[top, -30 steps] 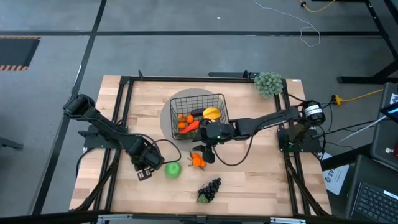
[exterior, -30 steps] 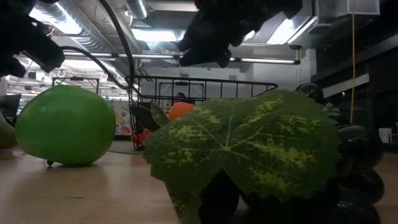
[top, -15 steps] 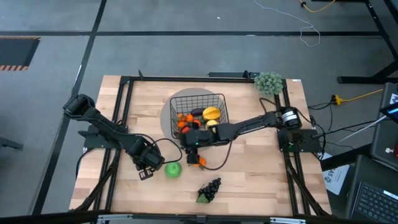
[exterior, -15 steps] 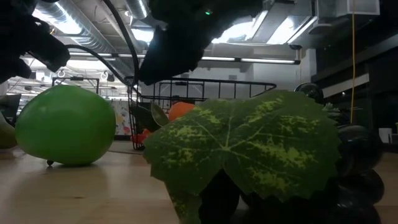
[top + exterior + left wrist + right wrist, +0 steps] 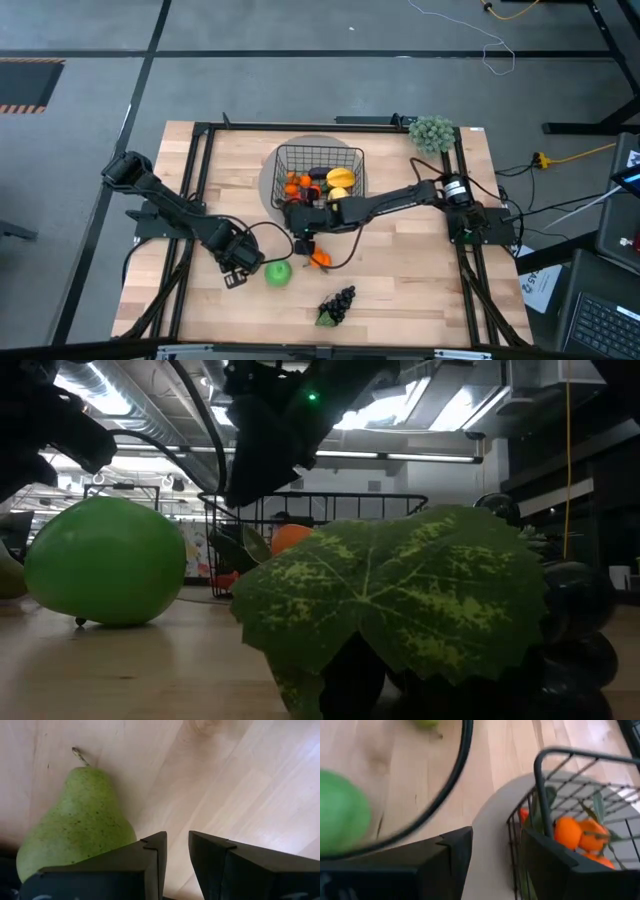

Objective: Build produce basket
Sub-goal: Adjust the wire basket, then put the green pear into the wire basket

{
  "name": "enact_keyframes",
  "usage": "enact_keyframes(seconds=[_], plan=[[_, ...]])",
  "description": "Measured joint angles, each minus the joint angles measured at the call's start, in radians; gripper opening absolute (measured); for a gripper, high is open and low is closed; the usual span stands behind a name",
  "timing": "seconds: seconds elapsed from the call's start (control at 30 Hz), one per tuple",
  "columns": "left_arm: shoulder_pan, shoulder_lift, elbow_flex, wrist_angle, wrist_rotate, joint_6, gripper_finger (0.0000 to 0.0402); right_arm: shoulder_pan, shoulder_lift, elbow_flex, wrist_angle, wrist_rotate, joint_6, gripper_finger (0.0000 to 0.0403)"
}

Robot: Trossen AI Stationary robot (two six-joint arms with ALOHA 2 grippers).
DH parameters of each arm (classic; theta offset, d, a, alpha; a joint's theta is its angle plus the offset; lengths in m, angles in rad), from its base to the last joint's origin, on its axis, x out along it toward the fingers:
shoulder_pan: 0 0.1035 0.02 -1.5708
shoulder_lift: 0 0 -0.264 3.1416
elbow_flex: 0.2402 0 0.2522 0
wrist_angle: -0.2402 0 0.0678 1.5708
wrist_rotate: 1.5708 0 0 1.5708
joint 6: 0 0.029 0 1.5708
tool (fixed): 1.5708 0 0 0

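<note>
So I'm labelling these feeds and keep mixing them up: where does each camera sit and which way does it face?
High view: overhead, straight down on the table, both arms, basket.
Low view: tabletop level, looking across past the grapes and green apple; an arm overhead.
Left wrist view: behind the left claw, facing the pear.
Right wrist view: behind the right claw, facing the basket corner.
Shared: high, low and right wrist views all show the basket.

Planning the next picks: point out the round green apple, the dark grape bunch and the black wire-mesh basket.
round green apple [image 5: 277,272], high view, middle of its top.
dark grape bunch [image 5: 338,303], high view, middle of the cluster.
black wire-mesh basket [image 5: 320,149], high view, far rim.
</note>
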Motion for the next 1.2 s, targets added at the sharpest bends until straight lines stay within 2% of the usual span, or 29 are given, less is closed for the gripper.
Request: enact_keyframes(seconds=[0.3, 0.43, 0.57, 0.7, 0.87, 1.0, 1.1, 1.2], plan=[[-0.029, 0.000, 0.000, 0.001, -0.012, 0.016, 0.0069, 0.026, -0.035, 0.000, -0.269, 0.016, 0.050, 0.0174], [-0.033, 0.000, 0.000, 0.003, -0.021, 0.015, 0.0069, 0.023, -0.036, 0.000, -0.361, 0.106, 0.098, 0.0174], [-0.033, 0.000, 0.000, 0.003, -0.025, 0.016, 0.0069, 0.020, -0.036, 0.000, -0.369, 0.130, 0.109, 0.0174], [-0.033, 0.000, 0.000, 0.003, -0.026, 0.016, 0.0069, 0.021, -0.036, 0.000, -0.350, 0.116, 0.106, 0.0174], [-0.033, 0.000, 0.000, 0.004, -0.027, 0.016, 0.0069, 0.021, -0.037, 0.000, -0.237, 0.100, 0.064, 0.0174], [-0.033, 0.000, 0.000, 0.004, -0.027, 0.016, 0.0069, 0.022, -0.038, 0.000, -0.232, 0.056, 0.061, 0.0174], [-0.033, 0.000, 0.000, 0.004, -0.027, 0.016, 0.0069, 0.034, -0.042, 0.042, -0.309, 0.019, 0.089, 0.0174], [-0.033, 0.000, 0.000, 0.004, -0.028, 0.016, 0.0069, 0.057, -0.046, 0.160, -0.481, -0.007, 0.126, 0.0174]])
